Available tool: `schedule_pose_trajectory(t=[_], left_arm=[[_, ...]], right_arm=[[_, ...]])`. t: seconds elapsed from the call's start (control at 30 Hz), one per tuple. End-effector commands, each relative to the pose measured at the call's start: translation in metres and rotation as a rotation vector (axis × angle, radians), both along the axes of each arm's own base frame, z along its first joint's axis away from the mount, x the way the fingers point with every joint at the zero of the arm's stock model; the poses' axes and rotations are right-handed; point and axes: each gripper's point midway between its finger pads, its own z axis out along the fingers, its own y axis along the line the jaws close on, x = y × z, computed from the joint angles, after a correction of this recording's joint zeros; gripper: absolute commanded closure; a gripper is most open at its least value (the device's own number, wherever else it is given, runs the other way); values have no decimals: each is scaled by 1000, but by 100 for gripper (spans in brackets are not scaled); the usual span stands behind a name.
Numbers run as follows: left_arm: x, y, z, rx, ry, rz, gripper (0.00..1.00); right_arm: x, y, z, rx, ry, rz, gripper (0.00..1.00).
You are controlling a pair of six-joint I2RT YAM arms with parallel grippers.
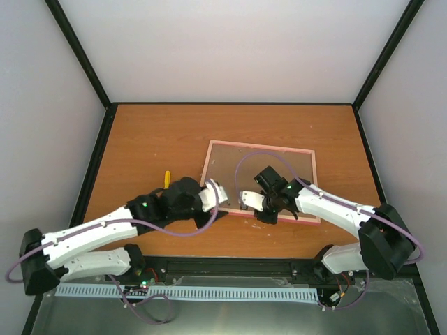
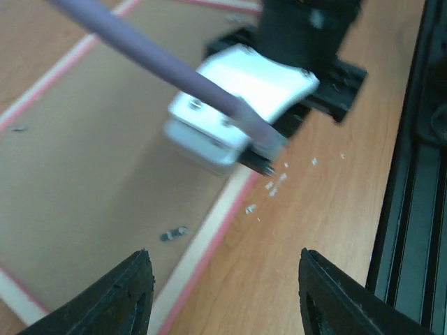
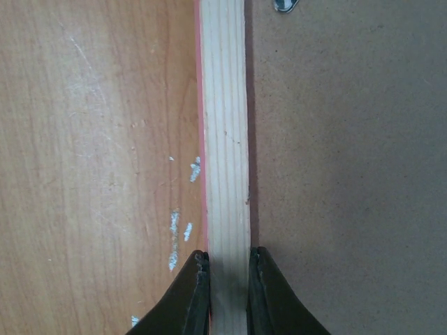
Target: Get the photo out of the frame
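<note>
The frame (image 1: 262, 144) lies face down on the table, its thin pink border around a plain brown backing board (image 1: 230, 164). The photo is hidden under that board. My right gripper (image 3: 228, 255) is shut on the frame's pale wooden near rail (image 3: 223, 125), one finger on each side of it. From the left wrist, the right gripper (image 2: 265, 166) appears as a white body pressing down on that rail (image 2: 202, 244). My left gripper (image 2: 223, 255) hovers open well above the same rail near the frame's near-left corner, nothing between its fingers.
A yellow-handled screwdriver (image 1: 167, 178) lies on the table left of the frame, behind the left arm. A small metal tab (image 2: 172, 234) sits on the backing board by the rail. White flecks (image 3: 183, 230) dot the table beside the frame. A black rail (image 2: 412, 209) runs along the table's near edge.
</note>
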Motion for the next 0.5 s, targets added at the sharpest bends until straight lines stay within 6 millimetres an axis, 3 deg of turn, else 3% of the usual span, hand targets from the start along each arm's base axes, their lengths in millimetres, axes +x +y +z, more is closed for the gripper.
schedule_pose_trajectory(t=[0.0,0.2,0.47], left_arm=[[-11,-19,-26,136,-99,-85,42],[-7,-43,-75,325,-230,-68,39],[9,-74,-96,385,-393,-91,42]], right_arm=[[16,9,17,82,-21,-12,97],[13,13,24,115,6,-13,97],[8,12,25,121,31,-7,97]])
